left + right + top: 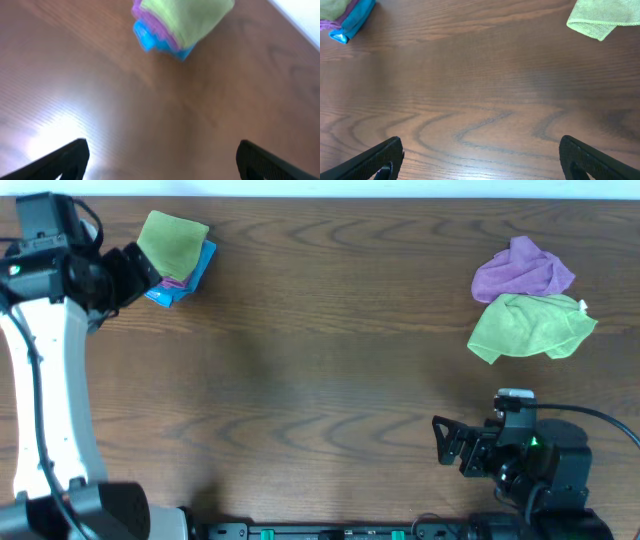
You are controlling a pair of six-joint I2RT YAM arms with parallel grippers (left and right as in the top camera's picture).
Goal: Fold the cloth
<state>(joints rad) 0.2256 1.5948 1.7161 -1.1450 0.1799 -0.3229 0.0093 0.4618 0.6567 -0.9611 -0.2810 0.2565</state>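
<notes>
Left wrist view blurred, glare on table (overhead sharp).

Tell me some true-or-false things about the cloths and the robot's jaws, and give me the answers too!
1. The folded lime cloth sits on top of a blue cloth. True.
2. The left jaws are squeezing the lime cloth. False: they stand open and grip nothing.
3. A crumpled purple cloth lies next to a crumpled green cloth. True.
4. The right jaws hold the green cloth. False: they are open and empty.
</notes>
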